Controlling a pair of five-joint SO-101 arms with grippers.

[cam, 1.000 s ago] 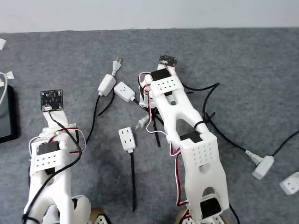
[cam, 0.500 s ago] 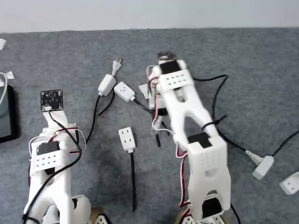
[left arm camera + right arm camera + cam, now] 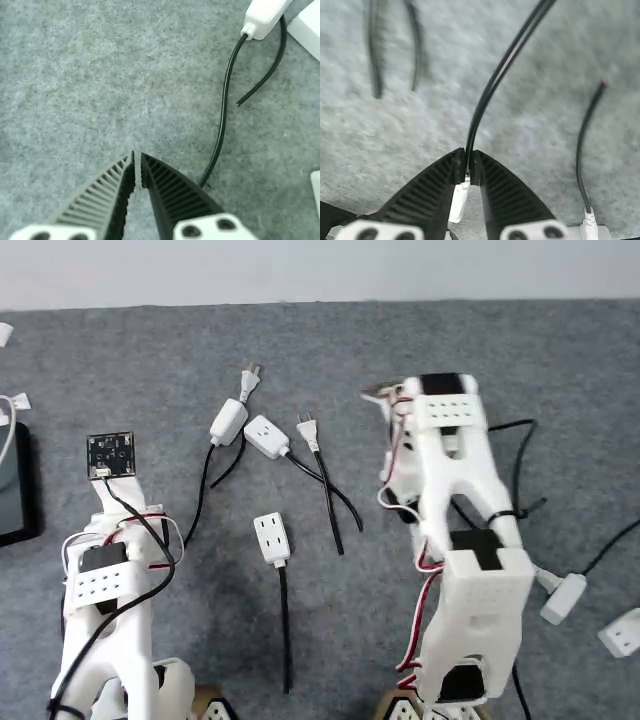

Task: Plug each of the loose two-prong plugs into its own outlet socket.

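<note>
A loose white plug [image 3: 308, 428] with a black cord lies on the grey mat just right of a white outlet socket [image 3: 265, 436]. Another plug [image 3: 229, 421] lies left of that socket, prongs pointing away. A second socket [image 3: 272, 538] lies nearer me in the middle. My right arm [image 3: 445, 415] is right of these. My right gripper [image 3: 469, 156] is shut on a black double cord [image 3: 505, 65]. My left gripper [image 3: 137, 157] hovers shut and empty over bare mat, near a plug body [image 3: 265, 12] and its cord [image 3: 225, 100].
A third plug [image 3: 561, 597] and a third socket [image 3: 622, 632] lie at the right edge. A dark device [image 3: 12, 485] sits at the far left edge. Black cords [image 3: 335, 502] cross the mat between the arms. The pale strip at the back is beyond the mat's far edge [image 3: 320, 302].
My right arm swung from the middle to the right, and a black cord loop went with it. The loose plug stayed beside the socket and lies free. The left arm kept still.
</note>
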